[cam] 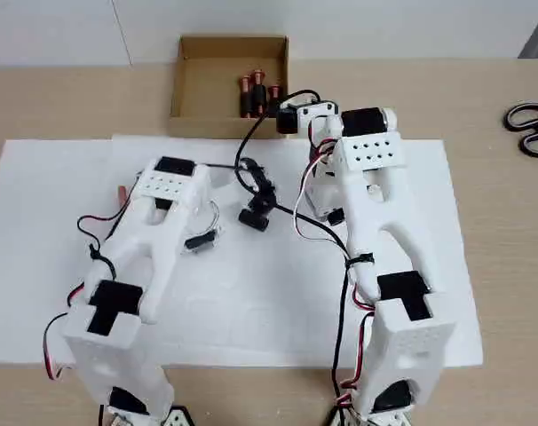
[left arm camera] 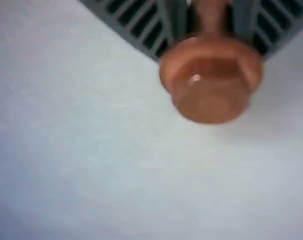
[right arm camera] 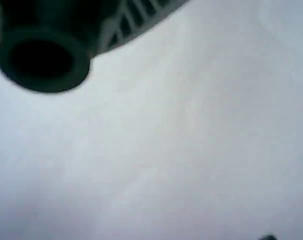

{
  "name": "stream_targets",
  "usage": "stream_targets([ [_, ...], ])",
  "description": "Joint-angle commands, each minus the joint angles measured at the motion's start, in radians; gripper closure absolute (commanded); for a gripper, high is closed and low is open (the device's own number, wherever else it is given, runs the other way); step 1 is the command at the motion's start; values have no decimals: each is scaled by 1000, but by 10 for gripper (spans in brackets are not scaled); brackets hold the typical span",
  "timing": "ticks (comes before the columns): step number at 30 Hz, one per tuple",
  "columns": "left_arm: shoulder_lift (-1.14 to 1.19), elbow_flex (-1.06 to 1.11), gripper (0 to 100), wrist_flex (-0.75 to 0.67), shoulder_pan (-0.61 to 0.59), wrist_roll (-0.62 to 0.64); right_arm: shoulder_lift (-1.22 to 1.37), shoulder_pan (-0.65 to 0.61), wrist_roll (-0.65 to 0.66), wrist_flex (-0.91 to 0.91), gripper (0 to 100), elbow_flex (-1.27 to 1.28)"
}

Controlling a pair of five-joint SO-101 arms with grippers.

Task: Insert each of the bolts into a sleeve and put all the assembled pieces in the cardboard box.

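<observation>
Over the white sheet [cam: 251, 302] on the bench [cam: 482, 98], the left fingers [left arm camera: 136, 22] pinch a copper bolt [left arm camera: 211, 80], the right fingers [right arm camera: 134, 20] pinch a black sleeve [right arm camera: 41, 60], and assembled pieces [cam: 258, 93] lie in the cardboard box [cam: 191, 89].

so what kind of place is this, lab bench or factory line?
Probably a lab or office bench, not a line: plain wooden table, white sheet laid as a work mat, scissors lying at one side, small cardboard box for parts.

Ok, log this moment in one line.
left gripper: shut on bolt | right gripper: shut on sleeve | cardboard box: assembled pieces inside
</observation>
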Motion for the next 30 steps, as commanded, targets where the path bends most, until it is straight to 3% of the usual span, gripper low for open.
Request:
stream_targets([
  [1, -9, -188, 994, 104, 3, 66, -77, 8, 8, 10, 995, 2],
  [7, -9, -450, 994, 304, 14, 192, -79, 5, 9, 10, 995, 0],
  [13, -57, -588, 994, 330, 6, 377, -117, 4, 11, 12, 995, -5],
  [19, -318, -587, 994, 330, 8, 603, -403, 4, 11, 10, 995, 0],
  [27, -624, -389, 994, 327, 75, 635, -769, 5, 8, 8, 995, 3],
  [30, -715, -309, 994, 281, 101, 763, -883, 5, 6, 7, 995, 25],
])
